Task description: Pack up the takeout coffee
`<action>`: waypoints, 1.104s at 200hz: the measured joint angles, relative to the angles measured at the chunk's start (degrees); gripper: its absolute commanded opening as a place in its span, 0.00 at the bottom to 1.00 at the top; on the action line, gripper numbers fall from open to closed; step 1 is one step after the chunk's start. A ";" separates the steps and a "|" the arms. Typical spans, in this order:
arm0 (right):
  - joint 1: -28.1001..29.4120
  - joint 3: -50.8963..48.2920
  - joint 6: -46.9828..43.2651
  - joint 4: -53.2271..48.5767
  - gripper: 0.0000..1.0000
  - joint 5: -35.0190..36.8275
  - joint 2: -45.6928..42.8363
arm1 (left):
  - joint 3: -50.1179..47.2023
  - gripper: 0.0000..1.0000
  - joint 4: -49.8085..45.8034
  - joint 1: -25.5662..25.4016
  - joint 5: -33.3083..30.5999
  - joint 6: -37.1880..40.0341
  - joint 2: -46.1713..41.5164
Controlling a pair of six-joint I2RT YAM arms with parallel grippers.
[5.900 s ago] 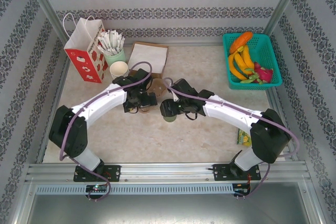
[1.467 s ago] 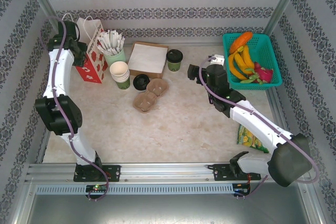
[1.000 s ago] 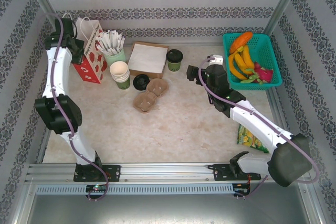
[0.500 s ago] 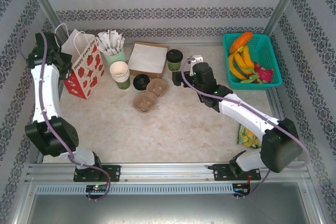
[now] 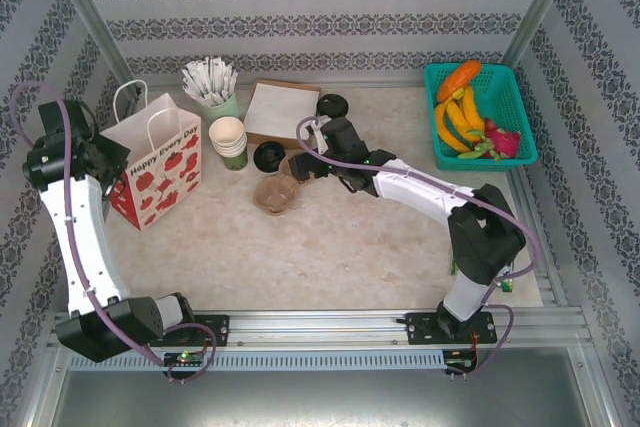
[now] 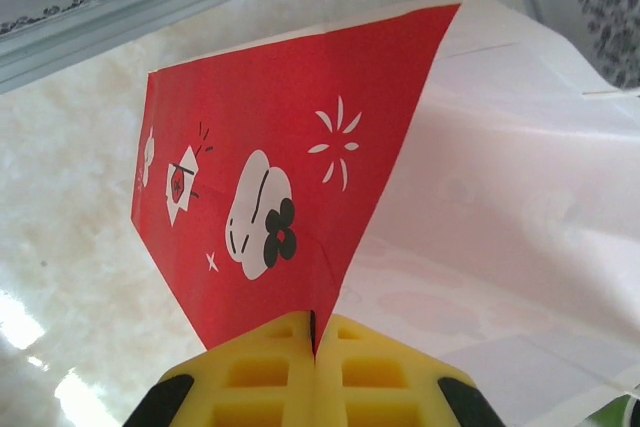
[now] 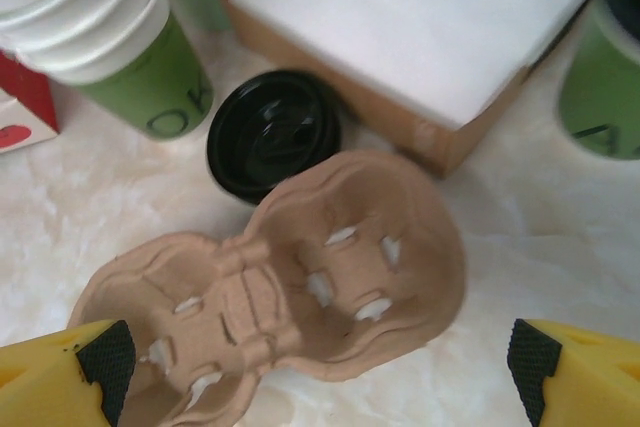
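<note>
- Your left gripper [image 6: 313, 332], clamped on the paper bag [image 5: 158, 172] at its rim, dragged it forward, likely for packing
- Over the cup carrier [image 7: 290, 287] your right gripper [image 7: 315, 367] hung spread; the takeout coffee [image 5: 333, 107] stood just behind, unpacked

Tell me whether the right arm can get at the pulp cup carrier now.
Probably yes: the right gripper hangs open over the cup carrier, whose top is bare; the loose black lid lies beside it.

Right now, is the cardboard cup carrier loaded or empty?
Empty: the cup carrier shows both wells bare in the right wrist view.
</note>
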 measured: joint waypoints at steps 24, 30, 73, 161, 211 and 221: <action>1.07 4.96 -0.68 -4.96 0.90 -2.91 4.85 | -0.20 0.00 -4.07 0.02 3.23 3.96 -1.44; 1.42 6.21 -0.85 -5.77 0.88 -3.41 6.16 | -0.20 0.00 -4.90 0.00 3.96 4.90 -1.64; 3.21 13.49 -2.43 -12.79 0.80 -5.81 14.67 | -0.07 0.00 -11.15 0.00 5.73 10.54 -3.89; 5.22 26.27 -6.19 -23.08 0.72 -1.27 25.14 | -4.44 0.00 -12.33 0.00 15.96 15.98 -8.79; 5.20 34.36 -11.47 -27.85 0.71 -2.16 30.14 | -4.44 0.00 -12.35 0.00 16.83 17.22 -8.57; 5.18 35.52 -12.70 -29.09 0.71 -2.21 30.69 | -4.48 0.00 -12.33 0.00 16.94 17.25 -8.52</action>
